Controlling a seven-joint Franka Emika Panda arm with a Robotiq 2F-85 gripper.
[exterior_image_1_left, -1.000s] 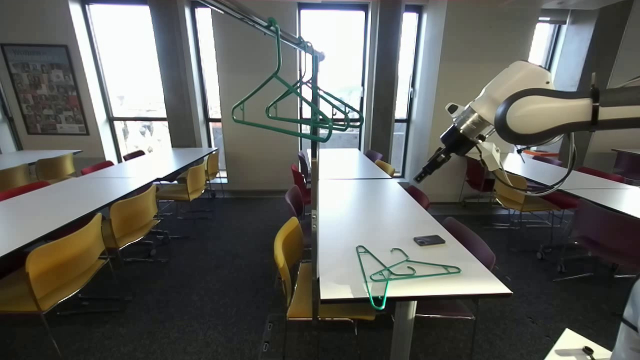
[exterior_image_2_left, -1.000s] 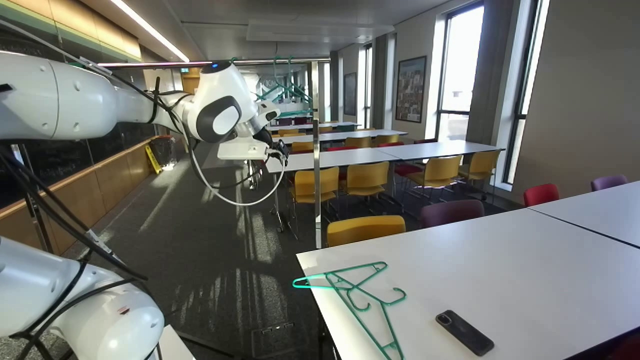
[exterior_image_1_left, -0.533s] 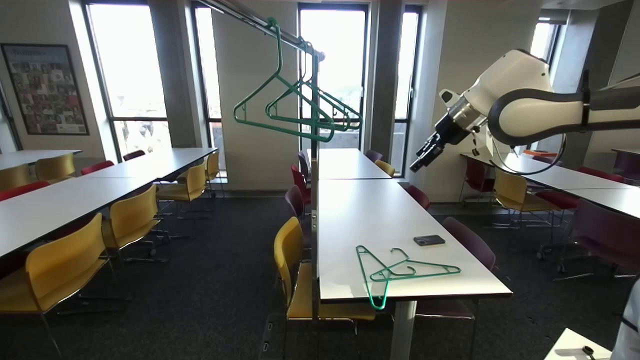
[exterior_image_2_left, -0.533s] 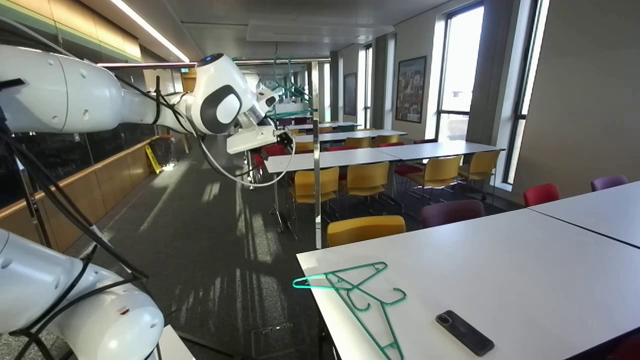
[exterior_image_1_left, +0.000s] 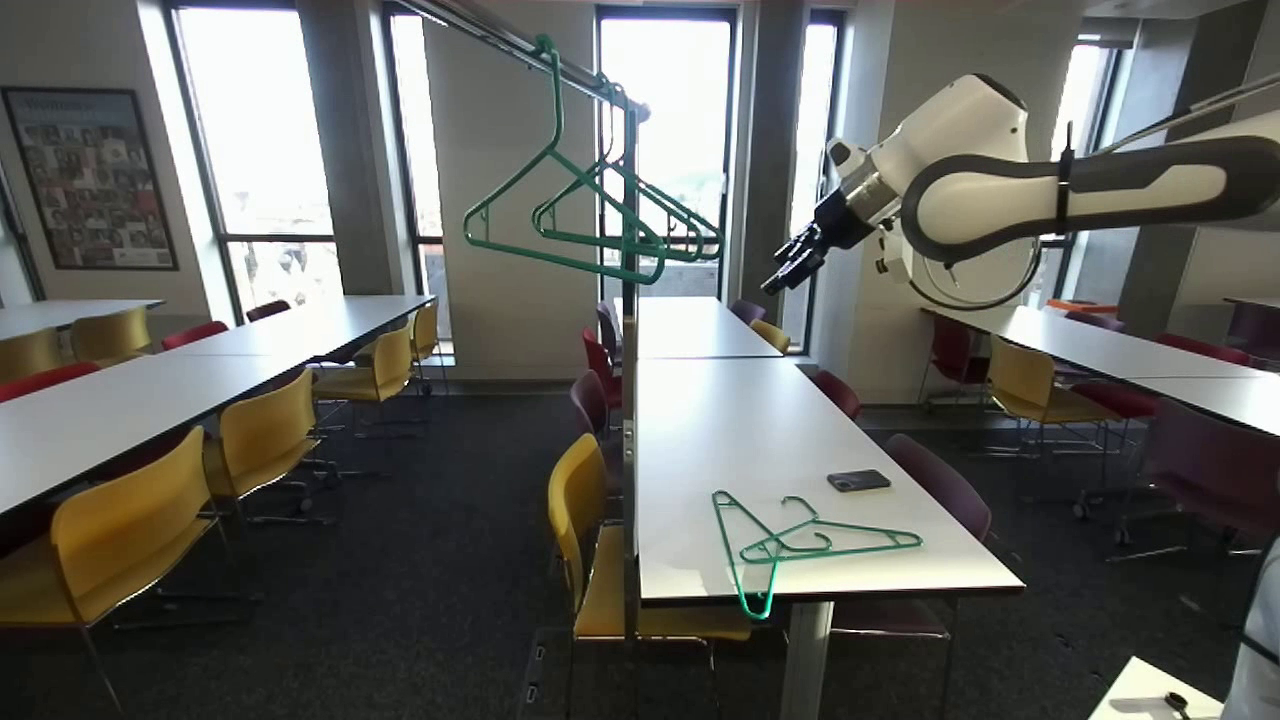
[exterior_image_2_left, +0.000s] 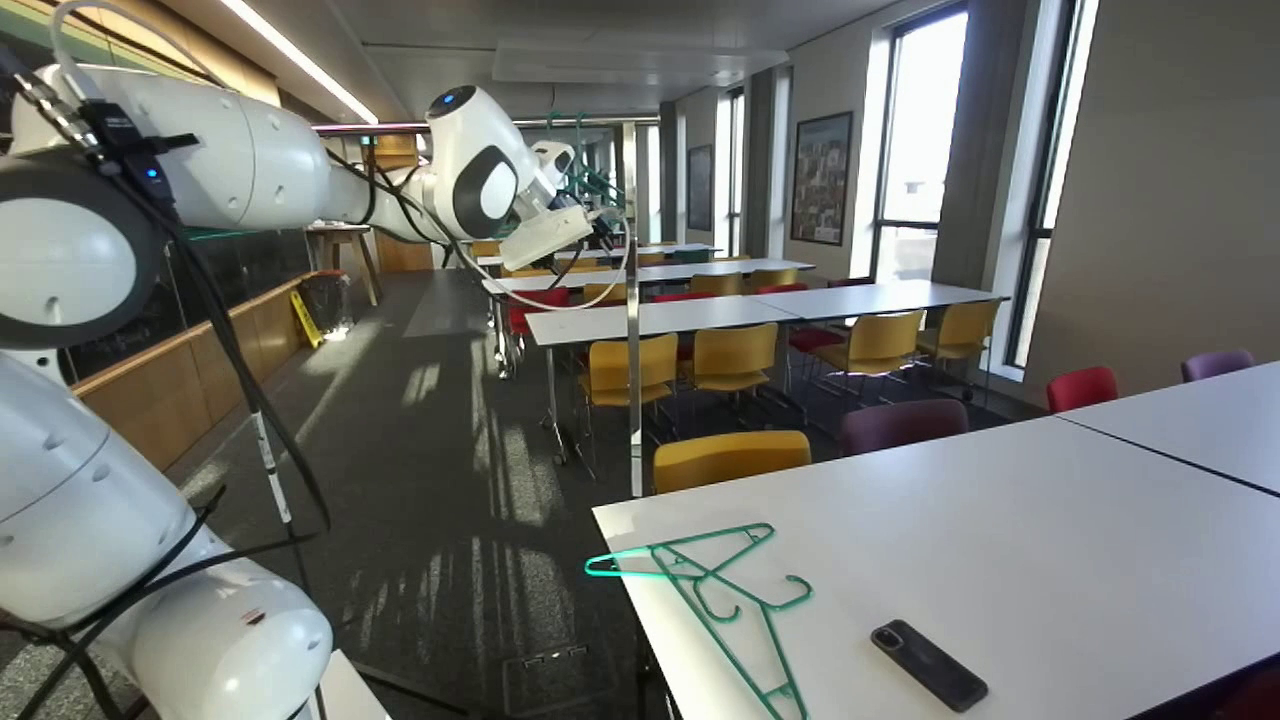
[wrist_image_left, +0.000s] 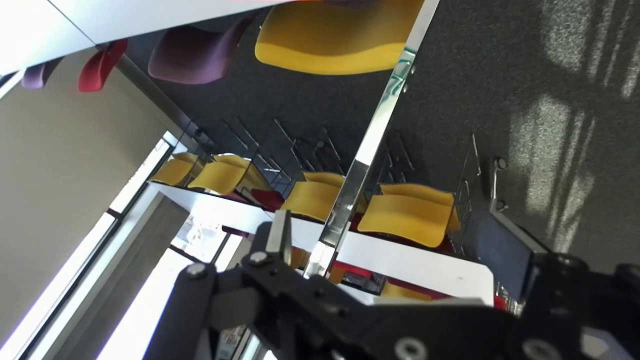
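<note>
My gripper (exterior_image_1_left: 785, 272) is open and empty, in the air above the white table's far side. In the wrist view its two fingers (wrist_image_left: 395, 230) stand wide apart with nothing between them. It is nearest to the metal post (exterior_image_1_left: 629, 400) of a rack; the post also crosses the wrist view (wrist_image_left: 370, 145). Several green hangers (exterior_image_1_left: 545, 258) hang from the rack's rail (exterior_image_1_left: 500, 35), level with the gripper and apart from it. Two more green hangers lie overlapping on the table, one (exterior_image_1_left: 850, 552) partly over the other (exterior_image_1_left: 730, 550), whose end sticks out past the edge.
A dark phone (exterior_image_2_left: 930, 665) lies on the white table (exterior_image_2_left: 1000, 540) near the hangers. A yellow chair (exterior_image_2_left: 735, 460) stands by the post. More tables and yellow, red and purple chairs fill the room. Cables hang loosely from the arm (exterior_image_2_left: 470, 190).
The arm has moved up and toward the rack, with the gripper nearer to the post. The gripper's fingers now show apart. The hangers on the table and the phone have not moved.
</note>
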